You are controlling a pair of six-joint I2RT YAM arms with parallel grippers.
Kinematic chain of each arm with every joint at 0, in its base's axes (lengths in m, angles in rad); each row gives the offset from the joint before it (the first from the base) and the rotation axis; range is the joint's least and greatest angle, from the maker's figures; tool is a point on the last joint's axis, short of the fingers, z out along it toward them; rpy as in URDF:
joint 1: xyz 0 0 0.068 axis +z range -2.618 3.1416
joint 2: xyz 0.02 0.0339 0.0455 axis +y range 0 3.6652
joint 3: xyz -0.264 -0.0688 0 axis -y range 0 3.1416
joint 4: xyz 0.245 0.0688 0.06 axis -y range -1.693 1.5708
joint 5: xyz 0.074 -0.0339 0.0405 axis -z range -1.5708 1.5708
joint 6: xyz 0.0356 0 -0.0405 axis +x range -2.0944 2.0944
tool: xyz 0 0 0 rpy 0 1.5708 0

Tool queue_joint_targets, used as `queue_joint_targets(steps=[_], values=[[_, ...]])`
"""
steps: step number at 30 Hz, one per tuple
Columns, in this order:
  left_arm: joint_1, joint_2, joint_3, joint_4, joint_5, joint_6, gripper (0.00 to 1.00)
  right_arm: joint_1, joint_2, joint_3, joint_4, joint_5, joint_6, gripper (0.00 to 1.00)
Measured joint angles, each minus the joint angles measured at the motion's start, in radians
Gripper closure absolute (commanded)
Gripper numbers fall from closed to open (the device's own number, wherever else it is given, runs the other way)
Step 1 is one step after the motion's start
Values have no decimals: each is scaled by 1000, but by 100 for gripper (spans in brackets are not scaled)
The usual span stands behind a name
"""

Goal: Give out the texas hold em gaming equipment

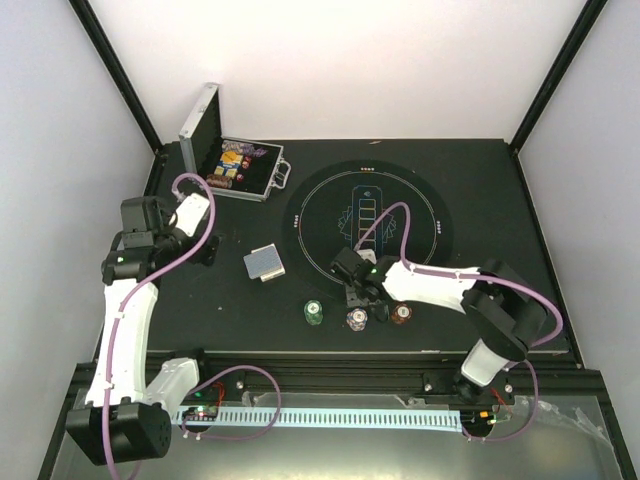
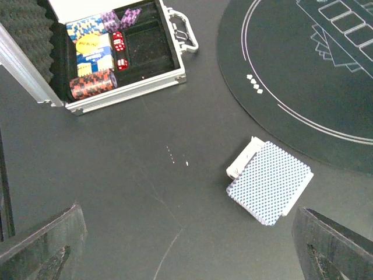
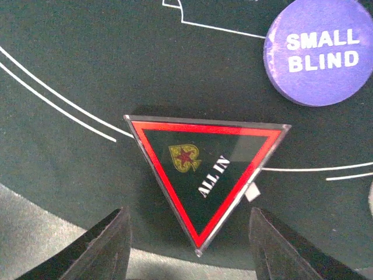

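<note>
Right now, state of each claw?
Left claw: open, empty.
Right claw: open, straddling the red triangular marker tip, not gripping it.

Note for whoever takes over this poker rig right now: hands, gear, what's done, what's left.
Left hand: open, empty, near the blue-backed card deck.
Right hand: open, straddling the red triangular ALL IN marker, beside the purple round SMALL BLIND button.
Done: green, blue-white and dark red chips out by the round black mat.
Left: deck undealt; more chips in the silver metal case.
</note>
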Motion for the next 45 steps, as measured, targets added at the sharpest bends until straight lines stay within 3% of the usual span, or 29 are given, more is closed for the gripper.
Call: queue_joint_targets(steps=[10,21,31,45], values=[[0,43,133,-154,12,135,1,-45,87,56,-13,-30,-22,51],[1,152,197,-222,71,86,1,-55,148,134,-70,-43,-60,61],[2,137,197,-180,80,30,1,-91,344,399,-129,-41,-159,64],[42,194,184,-177,39,2,1,-132,726,999,-243,-62,-315,64]])
